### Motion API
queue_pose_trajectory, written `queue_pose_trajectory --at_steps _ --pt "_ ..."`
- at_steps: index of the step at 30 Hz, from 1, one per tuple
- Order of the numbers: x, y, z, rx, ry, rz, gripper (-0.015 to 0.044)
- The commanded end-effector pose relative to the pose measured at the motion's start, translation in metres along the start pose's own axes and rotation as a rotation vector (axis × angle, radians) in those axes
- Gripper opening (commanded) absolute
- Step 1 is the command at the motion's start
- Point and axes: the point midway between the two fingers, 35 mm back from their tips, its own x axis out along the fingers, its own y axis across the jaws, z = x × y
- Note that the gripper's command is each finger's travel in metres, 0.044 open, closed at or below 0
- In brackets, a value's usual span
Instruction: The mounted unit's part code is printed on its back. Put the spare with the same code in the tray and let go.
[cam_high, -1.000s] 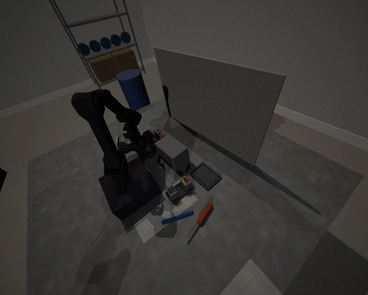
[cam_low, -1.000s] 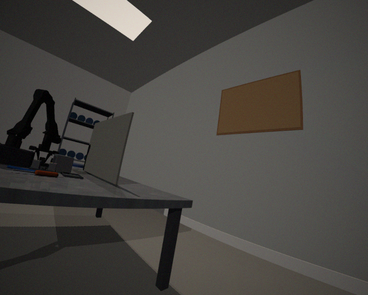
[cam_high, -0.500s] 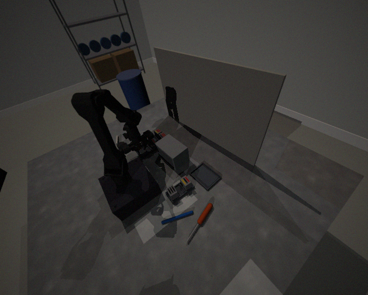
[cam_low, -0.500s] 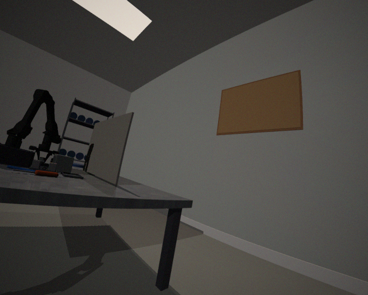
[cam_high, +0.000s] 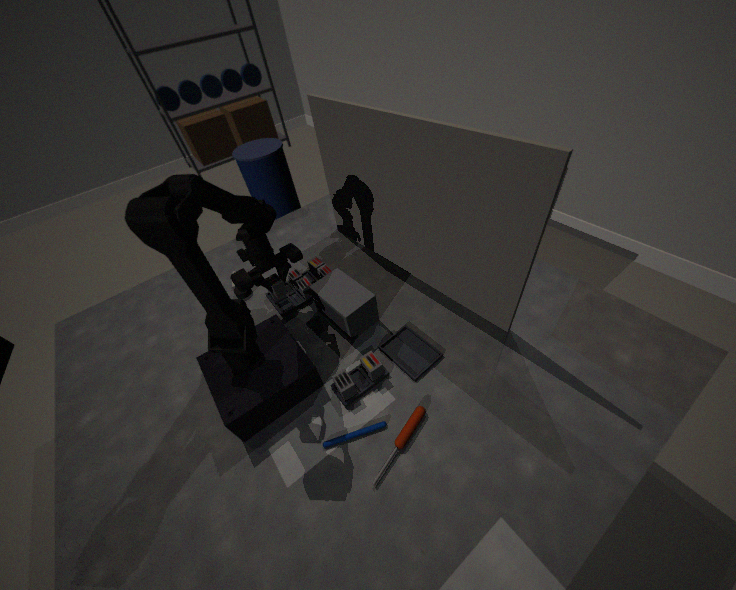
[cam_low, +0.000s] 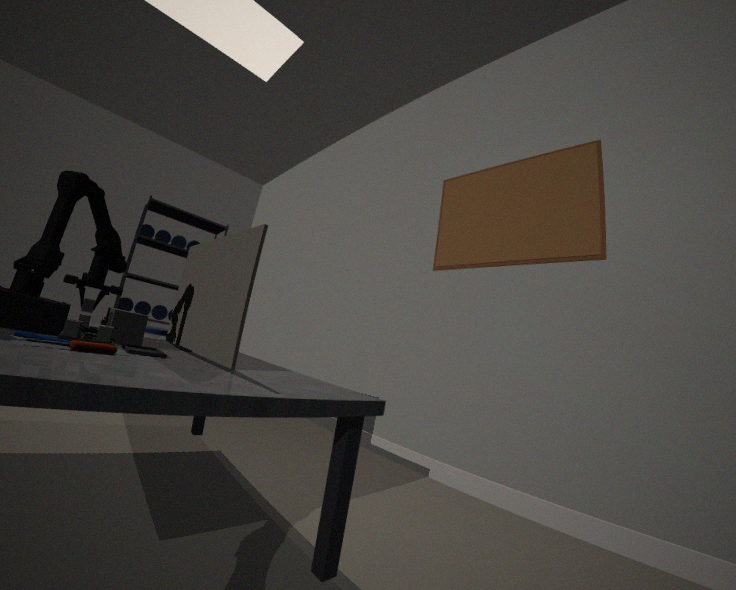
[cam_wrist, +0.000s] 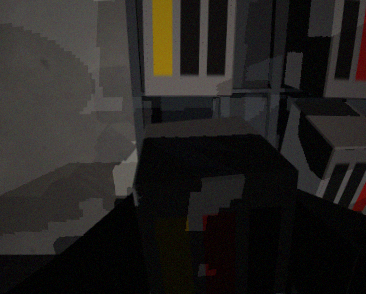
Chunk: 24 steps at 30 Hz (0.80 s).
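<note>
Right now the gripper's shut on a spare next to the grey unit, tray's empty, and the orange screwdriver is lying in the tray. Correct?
One thing is wrong: the orange screwdriver lies on the table beside the blue pen, not in the tray, as the top view shows. The rest stands: the gripper is shut on a spare next to the grey unit, and the tray holds nothing.

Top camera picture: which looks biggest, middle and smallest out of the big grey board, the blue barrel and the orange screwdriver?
1. The grey board, biggest by far.
2. The blue barrel.
3. The orange screwdriver, smallest. It is thin, though nearly as long as the barrel looks tall.

The barrel stands farther from the camera, so it may be bigger than it looks.
</note>
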Motion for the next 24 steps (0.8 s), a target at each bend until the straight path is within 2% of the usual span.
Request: queue_pose_trajectory --at_steps 1,7,18,24 --pt "-0.019 0.001 -0.002 0.003 0.002 -0.007 0.0" --pt "-0.022 0.0 0.0 0.0 -0.006 -0.007 0.0" --pt "-0.089 0.008 -0.008 0.002 0.001 -0.006 0.0" --pt "-0.094 0.006 -0.01 0.006 0.002 -0.006 0.0"
